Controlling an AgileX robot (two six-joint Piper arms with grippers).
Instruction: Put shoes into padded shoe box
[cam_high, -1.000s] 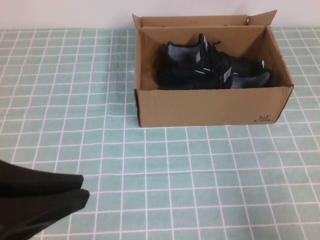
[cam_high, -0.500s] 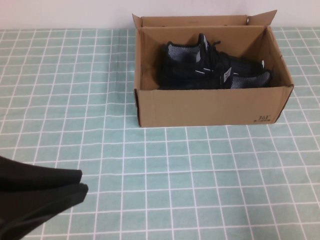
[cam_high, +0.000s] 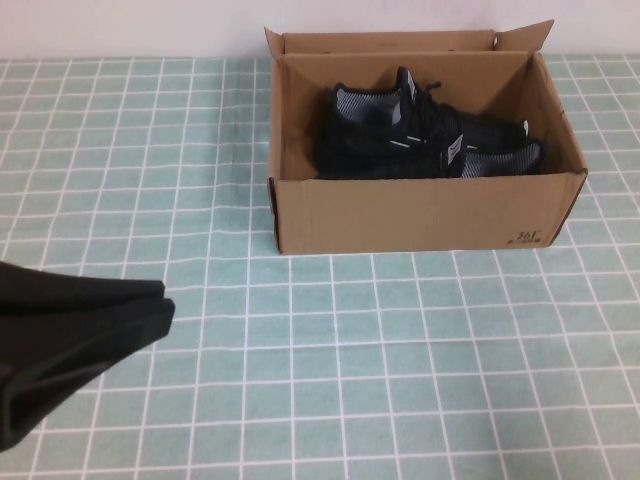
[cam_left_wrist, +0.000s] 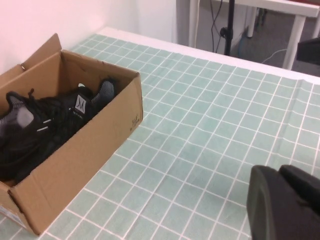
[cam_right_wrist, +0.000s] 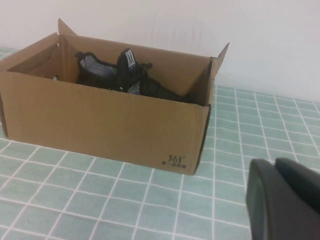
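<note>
From the high view, the brown cardboard shoe box (cam_high: 425, 205) is seen at the far side of the table, a little to the right. Both black sneakers (cam_high: 425, 140) are seen lying inside it, side by side, with their grey linings showing. The small dark print (cam_high: 527, 237) is seen at the front right corner of the box.

Only the left gripper (cam_high: 150, 315) is shown in the high view, low at the near left edge. The right gripper is not seen there at all. It is shown in the right wrist view (cam_right_wrist: 285, 200), as a dark shape near the box's printed corner. In that view the print can be read as "361", and a sneaker tongue (cam_right_wrist: 127, 62) is seen sticking up above the box wall.

In the left wrist view, table legs and cables (cam_left_wrist: 227, 25) are seen beyond the table's edge, which no other view shows.

The green checked tablecloth (cam_high: 400, 380) lies bare between the left gripper and the box, so much open room is left there. The box flaps (cam_high: 525, 38) stand up at the back.

The left gripper's fingers are pressed together and nothing is held. It is well apart from the box. The right gripper is closed too, with nothing in it, and the box is not touched.
</note>
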